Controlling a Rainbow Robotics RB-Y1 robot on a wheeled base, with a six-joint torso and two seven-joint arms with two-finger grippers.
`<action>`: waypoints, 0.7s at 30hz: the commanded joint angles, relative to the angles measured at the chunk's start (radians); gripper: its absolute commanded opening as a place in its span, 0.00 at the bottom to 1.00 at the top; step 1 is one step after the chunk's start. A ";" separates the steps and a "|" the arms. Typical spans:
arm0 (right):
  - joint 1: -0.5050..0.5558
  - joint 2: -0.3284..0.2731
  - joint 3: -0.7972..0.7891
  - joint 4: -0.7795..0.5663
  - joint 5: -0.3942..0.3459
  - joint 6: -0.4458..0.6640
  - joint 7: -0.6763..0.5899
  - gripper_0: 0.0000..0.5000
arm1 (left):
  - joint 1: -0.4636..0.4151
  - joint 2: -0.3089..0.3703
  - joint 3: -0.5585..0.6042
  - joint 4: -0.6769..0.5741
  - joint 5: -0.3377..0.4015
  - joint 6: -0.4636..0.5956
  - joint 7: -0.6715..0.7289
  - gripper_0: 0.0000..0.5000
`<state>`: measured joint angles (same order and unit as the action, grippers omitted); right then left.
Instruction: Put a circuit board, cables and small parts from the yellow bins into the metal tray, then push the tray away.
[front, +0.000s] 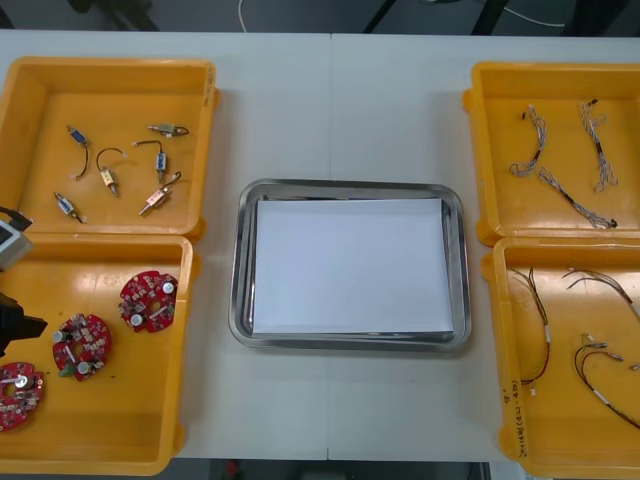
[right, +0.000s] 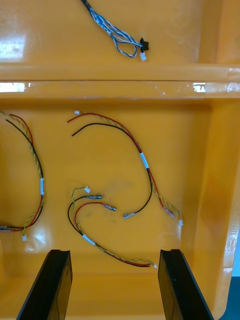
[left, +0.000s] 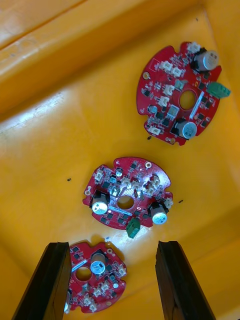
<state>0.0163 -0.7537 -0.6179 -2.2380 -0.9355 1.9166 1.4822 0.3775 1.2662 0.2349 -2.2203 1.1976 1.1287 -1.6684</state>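
From above, the tray (front: 350, 187), white inside, sits mid-table between the bins (front: 560, 215); three red boards (front: 148, 300) lie in the near left bin (front: 110, 430). At the right wrist, the right gripper (right: 114, 251) hangs, jaws apart, over red and yellow cables (right: 144, 161) on a bin floor. At the left wrist, the left gripper (left: 112, 245) hangs, jaws apart, over the boards, one board (left: 95, 280) lying between its fingers (left: 47, 280), close by one.

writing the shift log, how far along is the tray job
Nothing done yet: the metal tray holds no parts, white inside. In hand: left jaws stand open above the circuit boards; right jaws stand open above the red and yellow cables. Left: every pick, then pushing the tray away.
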 joint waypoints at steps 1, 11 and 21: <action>0.070 -0.041 -0.059 -0.066 -0.023 0.003 -0.023 1.00 | 0.112 0.074 0.023 -0.024 0.019 -0.104 -0.200 1.00; 0.191 -0.041 -0.026 -0.114 -0.040 0.003 -0.005 1.00 | 0.219 0.140 0.021 -0.021 0.025 -0.245 -0.287 1.00; 0.321 -0.022 0.026 -0.129 -0.045 -0.110 0.016 1.00 | 0.212 0.179 -0.052 0.004 0.010 -0.323 -0.294 1.00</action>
<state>0.2761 -0.7539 -0.6163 -2.3395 -0.9720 1.8483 1.4827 0.5803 1.3936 0.2263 -2.2207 1.2117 0.8401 -1.8727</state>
